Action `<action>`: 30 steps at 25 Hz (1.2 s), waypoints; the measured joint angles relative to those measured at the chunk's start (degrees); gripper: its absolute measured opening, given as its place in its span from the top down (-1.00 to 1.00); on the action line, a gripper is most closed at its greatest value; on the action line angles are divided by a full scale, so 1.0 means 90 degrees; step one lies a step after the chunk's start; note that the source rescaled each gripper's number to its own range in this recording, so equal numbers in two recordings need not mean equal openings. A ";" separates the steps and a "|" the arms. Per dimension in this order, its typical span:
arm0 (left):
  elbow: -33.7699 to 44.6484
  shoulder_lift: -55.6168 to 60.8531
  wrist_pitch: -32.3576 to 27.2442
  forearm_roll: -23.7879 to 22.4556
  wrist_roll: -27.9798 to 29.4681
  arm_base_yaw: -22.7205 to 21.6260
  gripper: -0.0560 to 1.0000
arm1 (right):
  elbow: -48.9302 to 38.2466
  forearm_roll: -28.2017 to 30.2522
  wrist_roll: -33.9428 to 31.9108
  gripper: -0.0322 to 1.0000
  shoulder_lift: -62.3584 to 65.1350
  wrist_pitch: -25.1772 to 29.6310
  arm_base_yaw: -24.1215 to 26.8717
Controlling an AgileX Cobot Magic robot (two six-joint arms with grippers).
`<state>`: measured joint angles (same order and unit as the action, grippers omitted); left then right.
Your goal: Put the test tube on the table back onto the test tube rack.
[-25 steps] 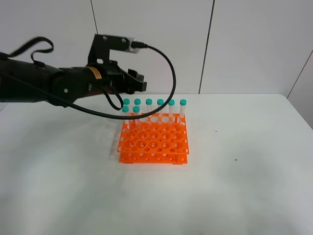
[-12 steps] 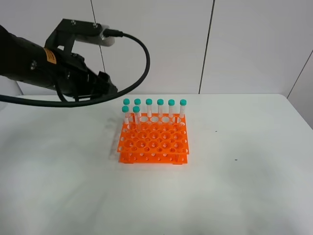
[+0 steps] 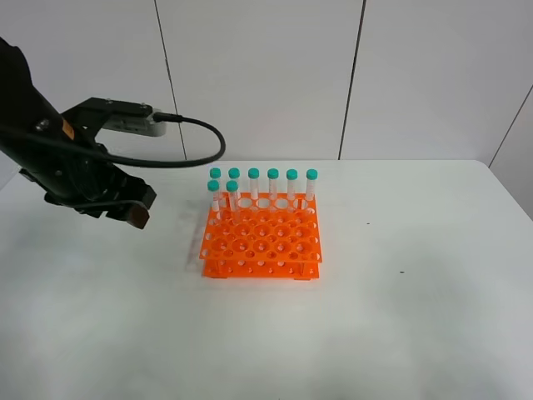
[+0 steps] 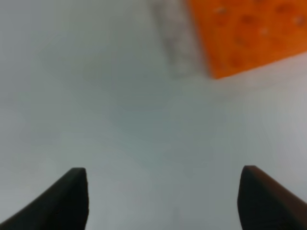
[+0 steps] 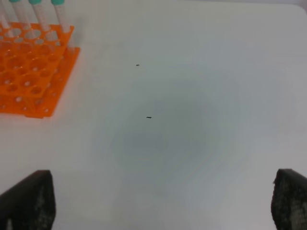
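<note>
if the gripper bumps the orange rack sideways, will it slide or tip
The test tube rack looks low and wide with a flat base, so it would probably slide on the smooth white table rather than tip. It seems like light, open plastic, so a small push may shift it. The capped tubes stand tall in the back rows and could rattle.

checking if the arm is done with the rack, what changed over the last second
The left gripper has drawn away from above the back-left corner of the test tube rack, moving left and down over the table. It is open and holds nothing. The eight teal-capped tubes stand in the rack as before, and the rack has not shifted.
</note>
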<state>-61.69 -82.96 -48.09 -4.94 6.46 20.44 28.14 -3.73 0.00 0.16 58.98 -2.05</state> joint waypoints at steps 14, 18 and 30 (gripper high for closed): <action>0.0211 0.0721 -0.1569 0.0252 -0.0380 -0.2145 -0.86 | 0.0000 -0.0015 0.0000 -1.00 0.0000 0.0000 0.0000; 0.1178 0.1834 -0.1569 0.0624 -0.0384 -0.2145 -0.86 | 0.0000 -0.0015 0.0000 -1.00 0.0000 0.0000 0.0000; 0.3626 0.6341 -0.1418 0.0697 -0.0670 -0.2145 -0.86 | 0.0000 -0.0015 0.0000 -1.00 0.0000 0.0000 0.0000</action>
<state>-29.06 -25.90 -60.85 1.33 0.43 1.13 28.14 -3.86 0.00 0.16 58.98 -2.05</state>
